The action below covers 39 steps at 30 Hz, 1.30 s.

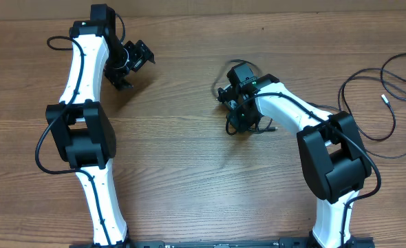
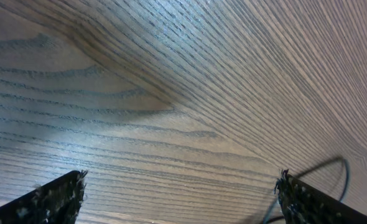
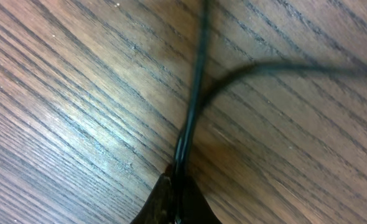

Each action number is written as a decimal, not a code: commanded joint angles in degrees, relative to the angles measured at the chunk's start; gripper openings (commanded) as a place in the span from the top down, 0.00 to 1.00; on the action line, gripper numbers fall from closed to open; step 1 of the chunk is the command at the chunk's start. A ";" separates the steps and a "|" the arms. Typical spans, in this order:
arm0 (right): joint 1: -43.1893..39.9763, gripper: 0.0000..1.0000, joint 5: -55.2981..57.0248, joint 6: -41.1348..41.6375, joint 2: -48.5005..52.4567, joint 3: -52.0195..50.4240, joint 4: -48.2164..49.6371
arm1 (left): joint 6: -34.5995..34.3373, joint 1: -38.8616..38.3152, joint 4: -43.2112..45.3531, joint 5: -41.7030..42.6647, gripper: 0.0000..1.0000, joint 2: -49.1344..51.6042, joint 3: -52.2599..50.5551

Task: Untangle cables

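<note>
In the right wrist view my right gripper (image 3: 178, 179) is shut on the cables (image 3: 198, 74): thin black strands run up from between its closed tips, and one branches off to the right. From overhead, the right gripper (image 1: 237, 118) points down onto a small black bundle of cables (image 1: 221, 91) at the table's middle. Another thin black cable (image 1: 378, 76) lies in loose loops at the far right, ending in a silver tip. My left gripper (image 1: 131, 64) hangs open over bare wood at the back left. Its fingers (image 2: 59, 198) stand wide apart with nothing between them.
The wooden table (image 1: 182, 158) carries both arms' bases at the front edge. A thin black cord (image 2: 333, 165) shows at the lower right of the left wrist view, beside the right finger. Thick arm wires loop beside the left arm (image 1: 45, 148).
</note>
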 commanded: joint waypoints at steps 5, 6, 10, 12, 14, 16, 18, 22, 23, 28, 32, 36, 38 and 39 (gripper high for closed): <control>-0.02 0.96 -1.60 -0.35 0.74 -2.01 -0.04 | 1.29 -0.09 -0.04 -0.22 0.00 -0.42 -0.33; -0.02 0.96 -1.62 -0.35 0.74 -2.01 -0.04 | 1.29 -0.13 -0.04 -0.22 0.01 -0.42 -0.33; 0.00 0.96 -4.11 -0.15 0.72 -0.72 -1.60 | 1.29 -0.13 -0.04 -0.22 0.00 -0.42 -0.33; 0.00 0.96 -8.70 -0.39 0.72 1.66 -4.70 | 1.29 -0.13 -0.04 -0.22 0.01 -0.42 -0.33; -0.02 0.96 -12.31 -0.37 0.72 4.92 -7.72 | 1.29 -0.11 -0.04 -0.22 0.00 -0.42 -0.33; -0.09 0.96 -13.97 -0.37 0.72 8.35 -10.23 | 1.29 -0.04 -0.04 -0.20 0.01 -0.42 -0.33; -0.07 0.96 -14.12 -0.35 0.72 11.13 -11.91 | 1.29 -0.04 -0.04 -0.22 0.01 -0.42 -0.33; -0.09 0.96 -14.19 -0.37 0.72 15.32 -14.05 | 1.29 -0.07 -0.04 -0.20 0.01 -0.42 -0.33; -0.11 0.96 -13.81 -0.35 0.72 15.63 -14.05 | 1.29 -0.07 -0.04 -0.20 0.01 -0.42 -0.33; -0.50 0.96 -7.32 0.13 0.72 15.65 -18.14 | 1.29 -0.07 -0.04 -0.22 0.00 -0.42 -0.33; -0.68 0.96 2.62 3.58 0.72 15.58 -22.34 | 1.31 -0.07 -0.04 -0.20 0.00 -0.42 -0.33; -2.01 0.96 5.62 3.67 0.74 15.56 -22.40 | 1.29 -0.07 -0.04 -0.20 0.00 -0.42 -0.33; -3.15 0.96 5.84 3.63 0.74 15.10 -21.73 | 1.29 -0.07 -0.04 -0.22 0.00 -0.42 -0.33; -3.76 0.96 6.05 3.13 0.74 14.78 -21.38 | 1.29 -0.07 -0.04 -0.20 0.00 -0.42 -0.33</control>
